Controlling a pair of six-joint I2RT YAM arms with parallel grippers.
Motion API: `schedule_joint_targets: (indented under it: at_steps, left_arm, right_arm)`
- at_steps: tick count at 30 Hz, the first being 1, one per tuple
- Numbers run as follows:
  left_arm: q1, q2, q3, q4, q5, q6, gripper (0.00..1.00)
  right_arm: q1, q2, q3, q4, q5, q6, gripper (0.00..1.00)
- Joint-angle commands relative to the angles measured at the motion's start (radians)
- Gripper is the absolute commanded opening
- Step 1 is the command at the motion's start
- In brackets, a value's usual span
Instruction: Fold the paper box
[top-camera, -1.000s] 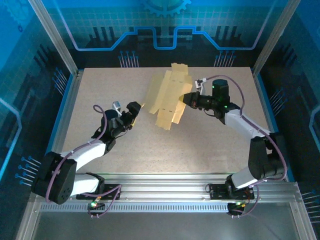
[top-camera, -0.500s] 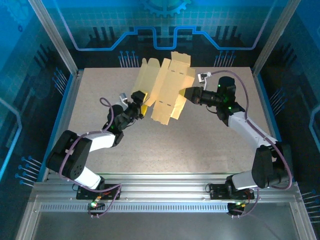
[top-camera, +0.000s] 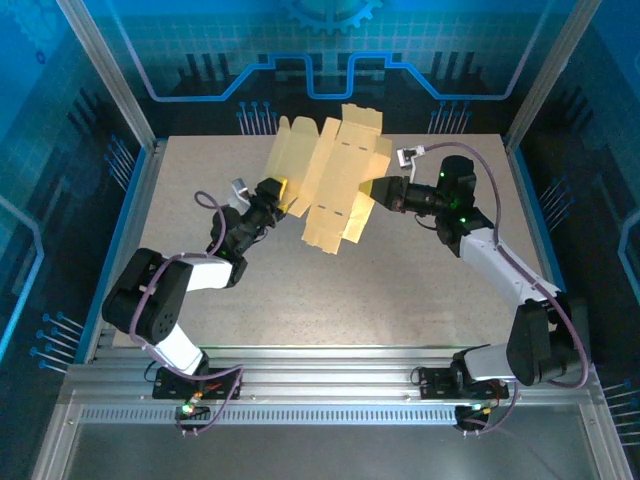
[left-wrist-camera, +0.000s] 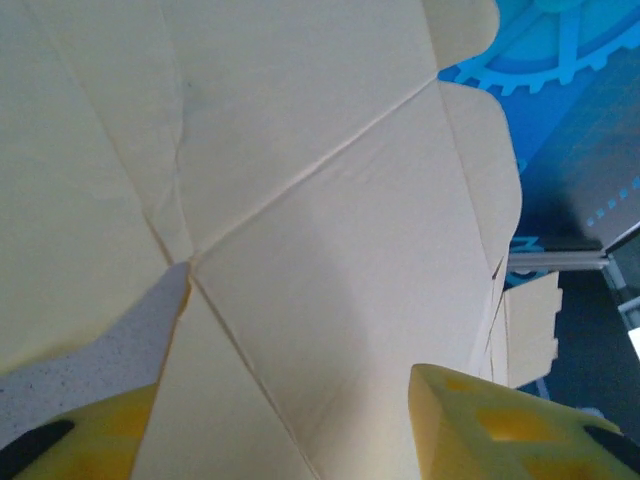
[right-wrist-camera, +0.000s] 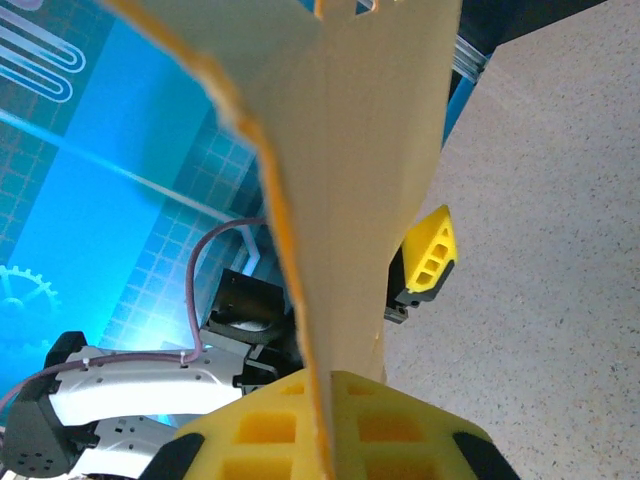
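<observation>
Paper box (top-camera: 335, 185): a flat die-cut sheet, tilted above the table (top-camera: 400, 290). Right tool (top-camera: 377, 190) pinched shut on its right edge. Left tool (top-camera: 280, 193) astride the left edge, jaws apart, not clamped. We judge it light, floppy and crease-prone, so grip panels near score lines.
</observation>
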Motion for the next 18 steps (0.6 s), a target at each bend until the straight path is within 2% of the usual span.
schedule_joint_targets:
  at_steps: [1,3,6,9,13,15,18]
  left_arm:
    - [0.002,-0.018,-0.005,0.122,0.000,0.015,0.33]
    - [0.002,-0.029,-0.010,0.120,0.004,0.045,0.25]
    - [-0.001,-0.056,-0.024,0.099,0.003,0.115,0.18]
    - [-0.010,-0.089,-0.047,0.067,-0.018,0.191,0.14]
    - [-0.026,-0.125,-0.087,0.048,-0.050,0.311,0.11]
    - [-0.044,-0.159,-0.106,0.009,-0.079,0.410,0.11]
    - [-0.097,-0.221,-0.120,-0.102,-0.152,0.631,0.11]
  right_arm:
    - [-0.010,-0.022,0.002,-0.021,-0.013,-0.018,0.00]
    - [-0.007,-0.018,0.011,-0.079,-0.002,-0.047,0.00]
    - [0.004,-0.008,0.032,-0.163,0.022,-0.095,0.00]
    - [0.019,0.001,0.051,-0.237,0.060,-0.138,0.00]
    - [0.019,0.016,0.054,-0.253,0.091,-0.116,0.00]
    - [0.023,0.026,0.071,-0.306,0.125,-0.121,0.00]
    - [0.046,0.051,0.126,-0.453,0.203,-0.168,0.00]
